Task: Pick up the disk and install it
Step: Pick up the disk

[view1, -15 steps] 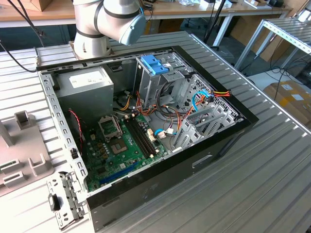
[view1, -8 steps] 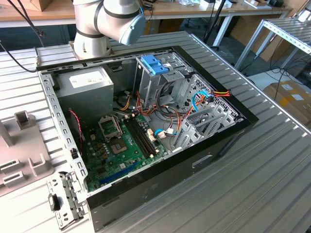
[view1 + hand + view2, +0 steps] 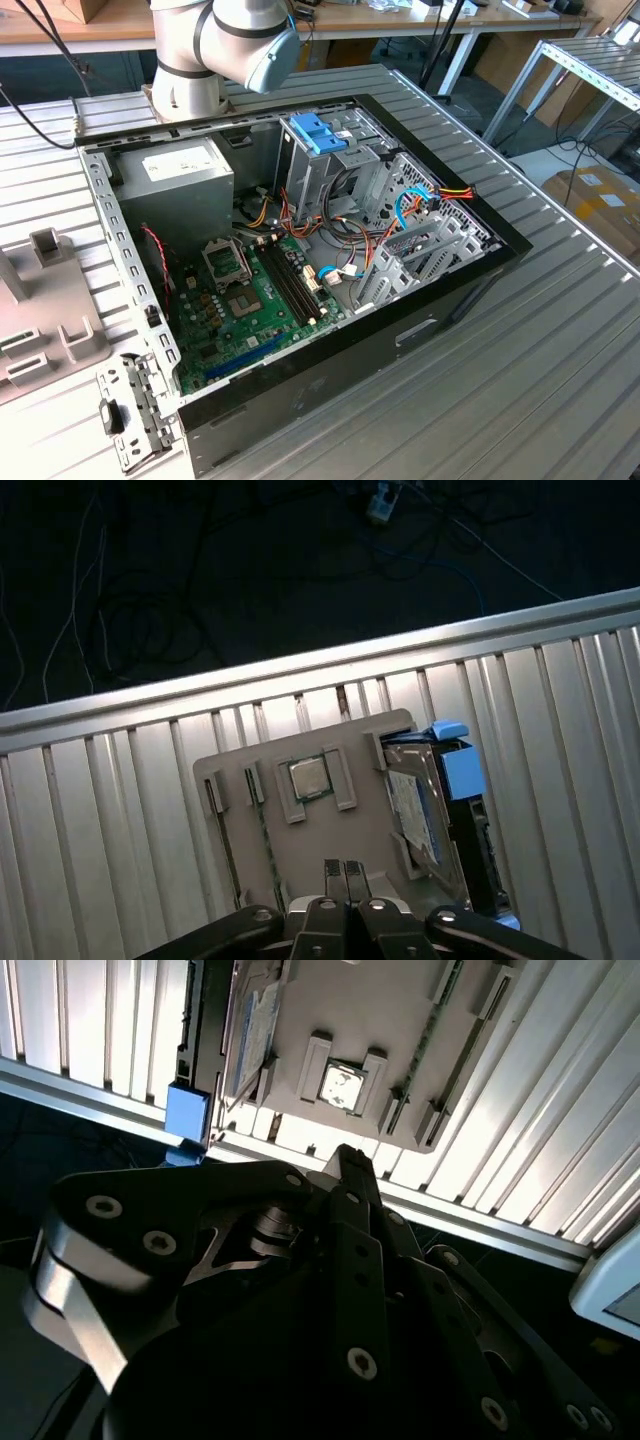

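Fingers [image 3: 332, 880] of the gripper [image 3: 342, 865] sit pressed flat against each other in the first wrist view, fully closed, with nothing held between them. They hang over the near edge of a grey fixture plate [image 3: 320, 832], without touching the disk [image 3: 415, 810]. A square processor chip [image 3: 307, 777] lies in a holder near the middle of the plate.

The disk stands on its long edge in a slot along one side of the plate, with its white label turned toward the chip. Its blue end piece [image 3: 458, 770] points toward the edge of the table. The plate rests on a ribbed aluminium table [image 3: 120, 810], and beyond the table's edge is a dark floor with loose cables [image 3: 200, 580].

In the exterior view, a small metal bracket [image 3: 135, 410] lies on the table just beside the near corner of an open computer case [image 3: 330, 370]. Inside the case are a green motherboard [image 3: 250, 300], a grey power-supply box [image 3: 185, 180] and a metal drive cage with a light-blue top [image 3: 318, 135]. The arm [image 3: 230, 40] rises just behind the case.
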Controlling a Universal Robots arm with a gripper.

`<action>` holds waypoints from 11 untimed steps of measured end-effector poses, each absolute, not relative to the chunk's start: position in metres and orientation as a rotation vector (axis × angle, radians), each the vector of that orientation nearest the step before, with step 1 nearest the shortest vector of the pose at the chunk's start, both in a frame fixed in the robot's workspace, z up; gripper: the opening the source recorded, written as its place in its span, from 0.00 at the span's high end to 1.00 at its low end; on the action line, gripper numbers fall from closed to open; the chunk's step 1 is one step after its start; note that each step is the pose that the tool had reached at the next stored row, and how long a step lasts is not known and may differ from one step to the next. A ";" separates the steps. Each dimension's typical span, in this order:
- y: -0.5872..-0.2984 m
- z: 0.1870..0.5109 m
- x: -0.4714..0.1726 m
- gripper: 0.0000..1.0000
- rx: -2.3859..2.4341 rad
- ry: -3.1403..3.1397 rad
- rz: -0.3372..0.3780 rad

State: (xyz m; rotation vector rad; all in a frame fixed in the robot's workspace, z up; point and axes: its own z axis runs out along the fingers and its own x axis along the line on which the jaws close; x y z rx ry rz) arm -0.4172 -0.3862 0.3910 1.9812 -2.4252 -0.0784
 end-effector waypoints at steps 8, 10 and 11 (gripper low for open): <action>-0.386 0.391 -0.417 0.89 2.064 -2.353 -0.078; -0.386 0.391 -0.417 0.89 2.091 -2.328 -0.078; -0.386 0.391 -0.417 0.89 2.101 -2.319 -0.078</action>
